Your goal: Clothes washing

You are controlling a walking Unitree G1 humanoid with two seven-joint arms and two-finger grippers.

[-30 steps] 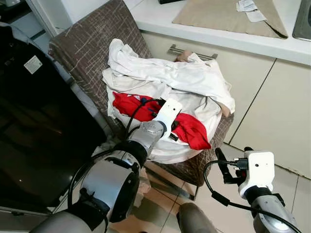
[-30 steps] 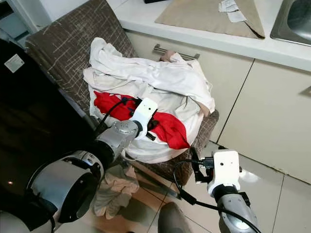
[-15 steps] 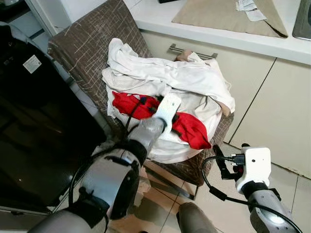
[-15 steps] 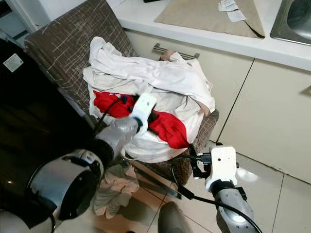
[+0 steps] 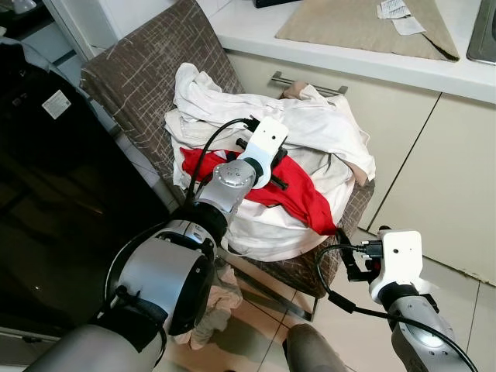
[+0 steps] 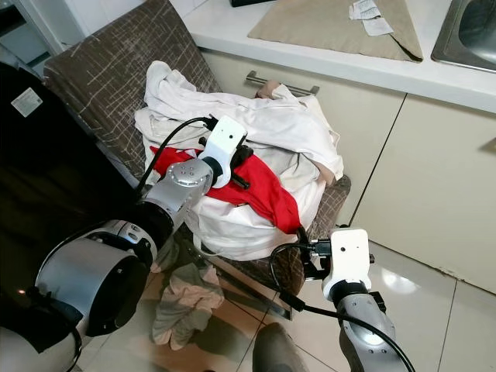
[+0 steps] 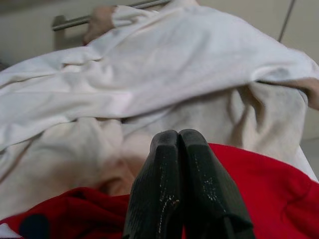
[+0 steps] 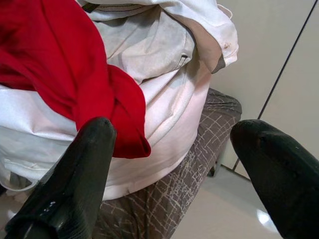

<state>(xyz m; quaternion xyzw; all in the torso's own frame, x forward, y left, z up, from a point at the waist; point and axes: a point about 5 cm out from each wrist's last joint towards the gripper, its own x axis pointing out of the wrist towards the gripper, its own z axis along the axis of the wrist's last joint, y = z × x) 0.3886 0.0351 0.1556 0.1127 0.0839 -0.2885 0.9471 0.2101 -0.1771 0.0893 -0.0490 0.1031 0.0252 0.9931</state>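
Left claw: my left claw (image 7: 178, 149) is over the laundry heap on the brown fabric chair (image 5: 139, 74), its two black fingers pressed together, clenched on the red cloth garment (image 5: 298, 198).
Red garment: one piece, lying across the front of the heap; its held part is hidden under my fingers, and one end droops over the front of the heap.
White clothes: the pile of crumpled white clothes (image 6: 271, 124) fills the chair seat; I cannot count the pieces, they are tangled.
Right claw: my right claw (image 8: 174, 149) hangs low beside the chair's front corner, fingers spread wide, released, holding nothing.
Floor: one pale crumpled cloth (image 6: 182, 298) lies on the tiles under the chair, partly hidden by my left arm.
Bench: a beige mat (image 5: 364, 27) lies on the white bench (image 5: 256, 27), cut off at the frame's top.
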